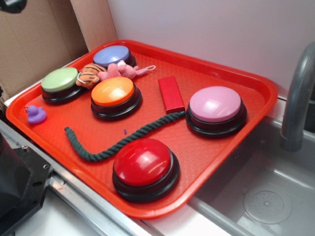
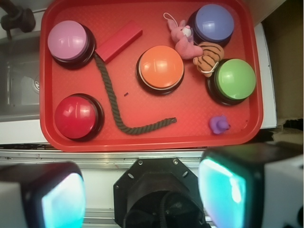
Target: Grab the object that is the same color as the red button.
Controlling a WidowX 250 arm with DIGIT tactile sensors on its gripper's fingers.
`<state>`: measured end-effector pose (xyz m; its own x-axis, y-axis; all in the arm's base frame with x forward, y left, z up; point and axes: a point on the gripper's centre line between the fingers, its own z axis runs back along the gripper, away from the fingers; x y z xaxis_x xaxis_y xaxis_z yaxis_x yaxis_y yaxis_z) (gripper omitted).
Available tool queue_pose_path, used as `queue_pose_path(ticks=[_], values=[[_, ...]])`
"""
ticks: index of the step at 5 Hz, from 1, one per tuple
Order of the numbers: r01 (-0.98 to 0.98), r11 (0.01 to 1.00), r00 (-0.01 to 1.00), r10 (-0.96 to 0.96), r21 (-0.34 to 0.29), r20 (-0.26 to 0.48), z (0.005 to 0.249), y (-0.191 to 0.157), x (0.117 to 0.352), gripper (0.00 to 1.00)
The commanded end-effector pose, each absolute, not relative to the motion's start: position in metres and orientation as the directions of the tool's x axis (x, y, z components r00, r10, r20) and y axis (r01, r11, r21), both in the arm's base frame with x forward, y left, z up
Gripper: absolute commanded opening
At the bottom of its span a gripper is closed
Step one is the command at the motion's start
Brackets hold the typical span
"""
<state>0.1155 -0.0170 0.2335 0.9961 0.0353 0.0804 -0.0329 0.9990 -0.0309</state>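
Exterior view: orange-red tray point(image 1: 256, 91) on counter beside sink point(image 1: 256, 196), grey faucet point(image 1: 299, 98) at right. On tray: red button point(image 1: 143, 166) at near edge, pink button point(image 1: 215, 109) right of centre, orange button point(image 1: 114, 96) mid, green button point(image 1: 61, 83) left, blue-purple button point(image 1: 113, 55) at back. Small flat red block point(image 1: 171, 94) lying flat between orange and pink buttons, just beside pink one, touching neither. Dark green rope point(image 1: 123, 140) curving from near block's front end down toward left, passing just behind red button. Plush tiger point(image 1: 90, 74) and pink plush point(image 1: 119, 70) touching, between green, orange and blue-purple buttons. Purple duck point(image 1: 35, 114) at left rim. Gripper only just seen in this view, at top left corner

Wrist view: looking down from above tray, gripper point(image 2: 142, 197) at bottom of frame over counter edge, well apart from everything on tray. Two fingers point(image 2: 228, 190) wide apart, nothing between them. Red block point(image 2: 119, 41) upper left, tilted, just beside pink button point(image 2: 69, 42), rope point(image 2: 114, 102) end near its lower corner. Red button point(image 2: 76, 117) lower left. Orange button point(image 2: 160, 69) centre, green point(image 2: 233, 80) right, blue-purple point(image 2: 213, 23) top, duck point(image 2: 219, 124) near bottom right rim
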Motion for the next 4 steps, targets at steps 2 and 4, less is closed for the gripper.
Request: queue_pose_path(ticks=[2, 4], values=[[-0.213, 0.975, 0.974, 0.216, -0.059, 0.066, 0.224, -0.03, 0.137, 1.0], [-0.588, 0.803, 0.805, 0.593, -0.091, 0.031, 0.188, -0.048, 0.192, 1.0]])
